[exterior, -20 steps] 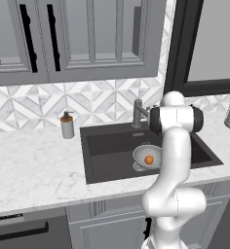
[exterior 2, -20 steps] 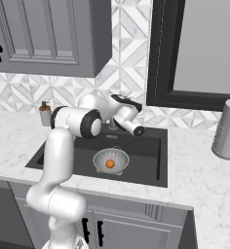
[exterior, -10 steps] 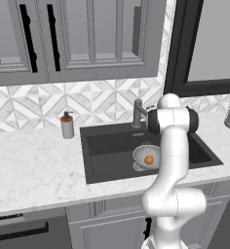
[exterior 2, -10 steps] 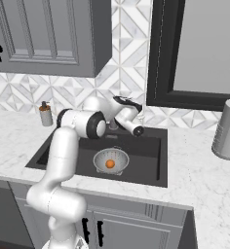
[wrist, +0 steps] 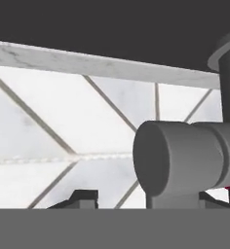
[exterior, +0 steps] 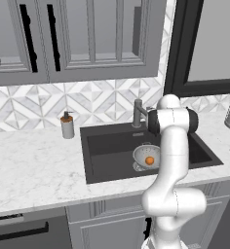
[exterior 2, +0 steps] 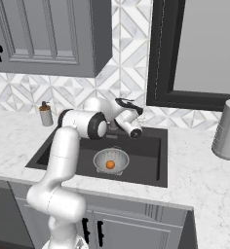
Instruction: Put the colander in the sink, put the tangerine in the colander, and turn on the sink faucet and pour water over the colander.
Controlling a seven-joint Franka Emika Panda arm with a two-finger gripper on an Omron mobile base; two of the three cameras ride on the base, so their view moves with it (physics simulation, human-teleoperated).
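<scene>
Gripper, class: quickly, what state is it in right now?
Gripper: at the sink faucet, fingertips either side of its lever; whether it has closed on it cannot be told.

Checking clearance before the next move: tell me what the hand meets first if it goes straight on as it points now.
Most likely the sink faucet: its grey lever fills the view between the hand's fingertips. Beyond it lies the tiled wall. Depth is unclear.

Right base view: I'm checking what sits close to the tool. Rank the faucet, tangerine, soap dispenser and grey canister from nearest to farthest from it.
1. Faucet, right at the tool, behind the sink.
2. Tangerine, below it in the colander.
3 and 4. Soap dispenser, far left, and grey canister, far right: too close to call.
</scene>
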